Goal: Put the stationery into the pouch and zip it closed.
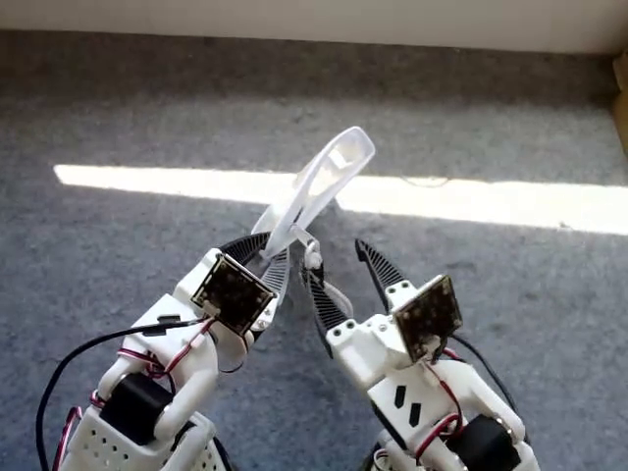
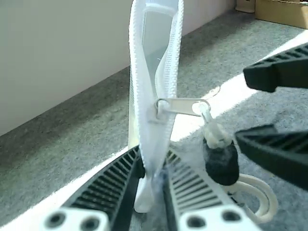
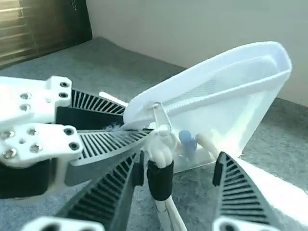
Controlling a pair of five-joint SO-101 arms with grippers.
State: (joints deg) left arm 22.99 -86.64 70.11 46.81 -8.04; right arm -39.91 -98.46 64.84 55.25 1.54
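Grey carpet [image 1: 98, 118], pouch [image 1: 319, 186] angled upward, away

Note for you: pouch [image 2: 156, 72] top is cut off by the frame edge in left wrist view. Its near end is hidden betw. the clamped fingers of left gripper [image 2: 153, 161]. Stationery [image 3: 188, 140] inside = blue + white bits seen thru mesh, too blurred for you to ID. High view: zip pull [image 1: 313, 258] small but visible.

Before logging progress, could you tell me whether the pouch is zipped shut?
Open: the pouch has zipper rows gaping apart beyond the slider.
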